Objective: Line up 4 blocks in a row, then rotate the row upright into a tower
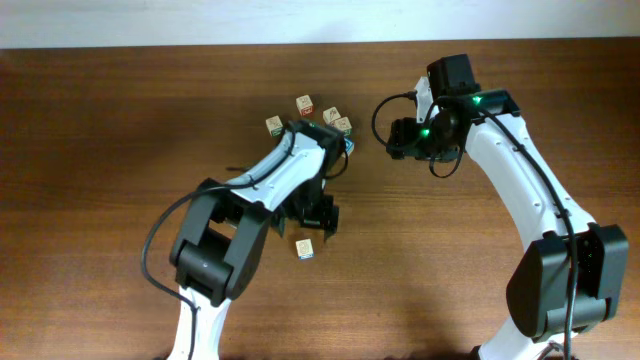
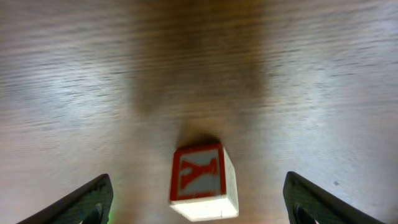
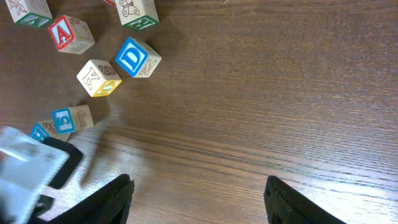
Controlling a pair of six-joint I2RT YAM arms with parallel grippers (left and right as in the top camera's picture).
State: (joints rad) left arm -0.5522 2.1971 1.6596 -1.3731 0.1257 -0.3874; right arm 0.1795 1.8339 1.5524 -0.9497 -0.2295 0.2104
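A lone wooden block (image 1: 304, 248) stands on the table just in front of my left gripper (image 1: 317, 226). In the left wrist view this block (image 2: 202, 180) shows a red-framed letter face and stands between the wide-open fingers (image 2: 87, 202), touching neither. The other blocks cluster at the back: a yellow-sided block (image 3: 99, 78) and a blue-faced block (image 3: 64, 119) show in the right wrist view. My right gripper (image 1: 393, 140) hovers right of the cluster. The right gripper (image 3: 196, 196) is open over bare wood with nothing between its fingers.
A red "A" cube (image 3: 69, 32) and a blue "D" cube (image 3: 137, 57) lie in the cluster, with two more cubes (image 3: 138, 11) behind. The left arm's white link (image 3: 25, 165) crosses the right wrist view's lower left corner.
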